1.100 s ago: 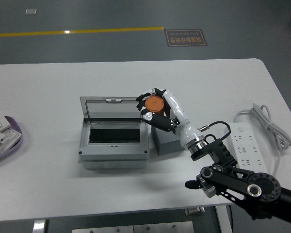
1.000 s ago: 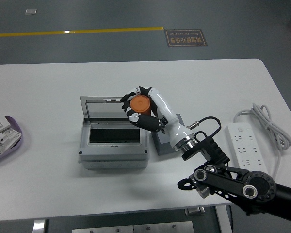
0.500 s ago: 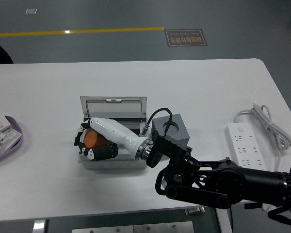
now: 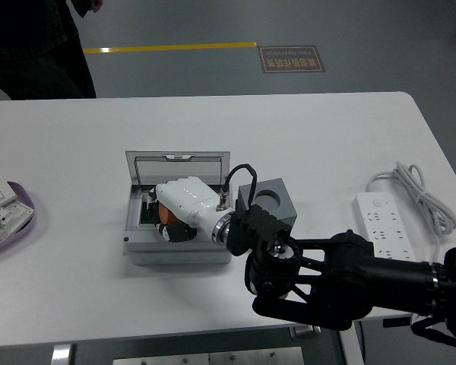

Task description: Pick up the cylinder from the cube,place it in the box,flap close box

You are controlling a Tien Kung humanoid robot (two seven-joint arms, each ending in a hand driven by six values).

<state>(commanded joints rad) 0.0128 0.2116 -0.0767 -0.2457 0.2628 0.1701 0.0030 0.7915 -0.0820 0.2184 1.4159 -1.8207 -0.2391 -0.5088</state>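
Observation:
The grey box (image 4: 137, 247) stands mid-table with its clear lid (image 4: 178, 169) tipped open at the back. My right hand (image 4: 173, 222) reaches down into the box's opening, fingers curled around the orange cylinder (image 4: 166, 215), which is mostly hidden under the white palm. The grey cube (image 4: 270, 199) stands just right of the box with a round hole on top and nothing on it. My black right arm (image 4: 342, 277) crosses in from the lower right. My left hand is out of view.
A white power strip (image 4: 383, 233) with a coiled cable (image 4: 418, 186) lies at the right. A purple tray (image 4: 19, 220) with white parts sits at the left edge. A person in dark clothes (image 4: 38, 46) stands beyond the table's far left.
My right hand carried the orange cylinder from above the cube leftwards and down into the box. A person has come into view at the top left.

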